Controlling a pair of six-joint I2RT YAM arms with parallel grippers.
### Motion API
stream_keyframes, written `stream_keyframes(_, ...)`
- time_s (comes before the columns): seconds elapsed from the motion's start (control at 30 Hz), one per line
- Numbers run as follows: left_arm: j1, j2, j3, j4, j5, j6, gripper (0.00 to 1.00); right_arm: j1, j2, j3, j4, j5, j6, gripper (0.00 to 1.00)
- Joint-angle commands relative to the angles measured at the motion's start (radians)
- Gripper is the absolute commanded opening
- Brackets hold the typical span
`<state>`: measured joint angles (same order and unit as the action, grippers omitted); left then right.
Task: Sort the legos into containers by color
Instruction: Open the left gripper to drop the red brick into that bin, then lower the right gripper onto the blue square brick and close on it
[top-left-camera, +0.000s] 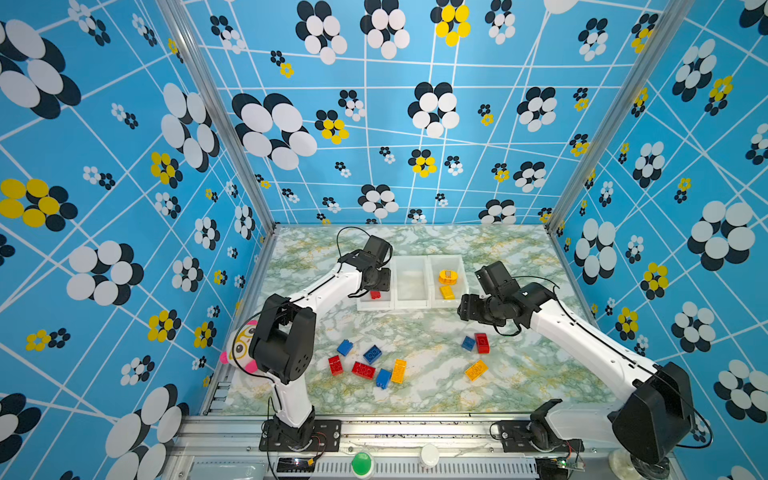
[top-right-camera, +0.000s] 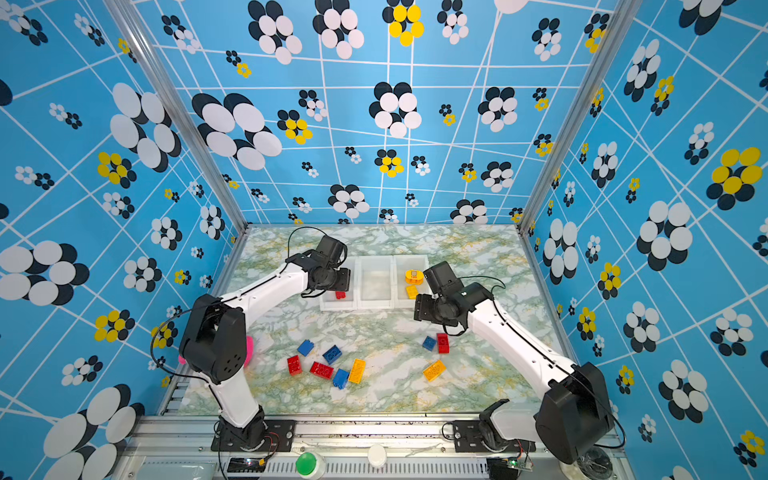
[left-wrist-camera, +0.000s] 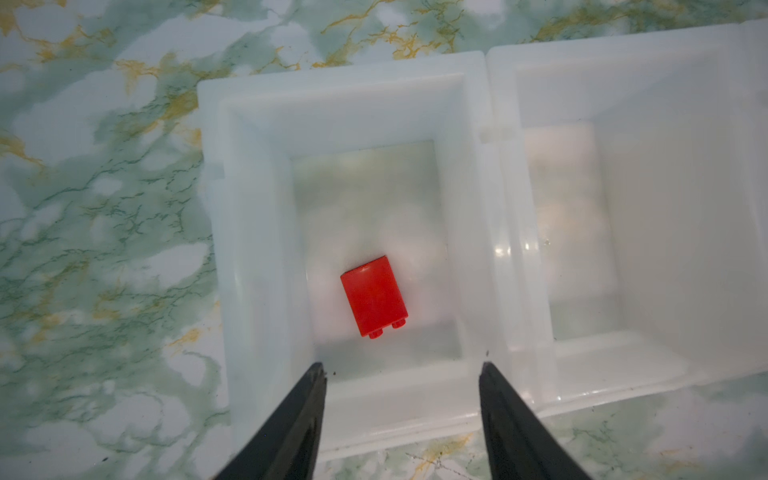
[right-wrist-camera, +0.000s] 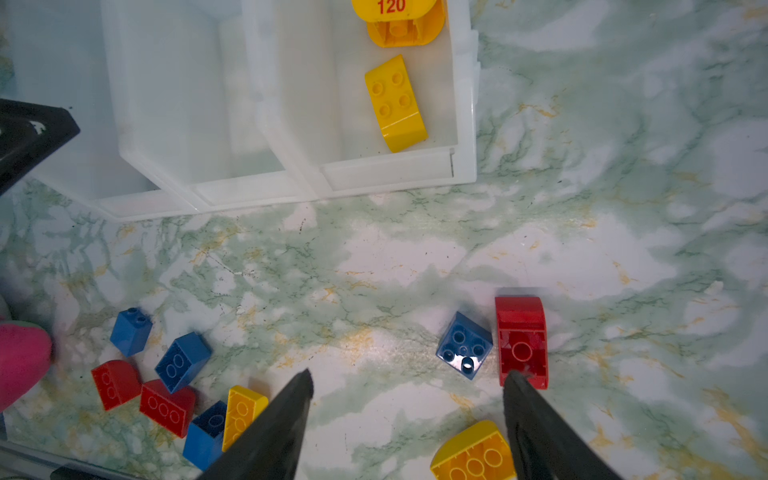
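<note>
The left hand (left-wrist-camera: 402, 370) stands moderately wide with nothing between its jaws, poised over the near wall of the end bin of the containers (left-wrist-camera: 257, 232); a red brick (left-wrist-camera: 374, 296) lies on its side on that bin's floor, just ahead of and below the jaws. The right hand (right-wrist-camera: 409, 376) is wide and empty too, above the bench (right-wrist-camera: 623, 249), with a red curved brick (right-wrist-camera: 521, 340) at the end of one jaw and a blue brick (right-wrist-camera: 464, 345) just ahead of the gap, the two so close they may touch. Farther ahead of it, the nearest bin holds a yellow brick (right-wrist-camera: 395, 104) and the rounded yellow piece (right-wrist-camera: 401, 25). The likely trouble: closing on either of that pair could drag its neighbour along or pinch both, and a mixed grab would put a colour in the wrong bin; the left hand, pulling back low, could catch the wall and shove the joined row. How high the right hand hangs is hard to judge. The rounded piece and a yellow-orange brick (right-wrist-camera: 473, 453) under that hand are cut off, and the plush toy (top-left-camera: 239, 345) is mostly behind the left arm
</note>
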<state>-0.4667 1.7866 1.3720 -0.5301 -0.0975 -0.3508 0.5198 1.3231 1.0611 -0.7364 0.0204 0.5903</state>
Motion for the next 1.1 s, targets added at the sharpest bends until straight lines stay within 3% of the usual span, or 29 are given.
stream_keyframes(0.0,-0.007,-0.070,-0.037,0.027,0.031,-0.026,0.62,0.008,-0.001,-0.005,-0.030,0.023,0.016,0.75)
stream_keyframes(0.5,-0.006,-0.293,-0.207,0.072,0.093,-0.103,0.78,0.011,0.041,-0.067,-0.014,0.017,0.073,0.76)
stream_keyframes(1.07,-0.006,-0.392,-0.299,0.095,0.155,-0.149,0.88,0.083,0.123,-0.178,0.091,0.064,0.283,0.79)
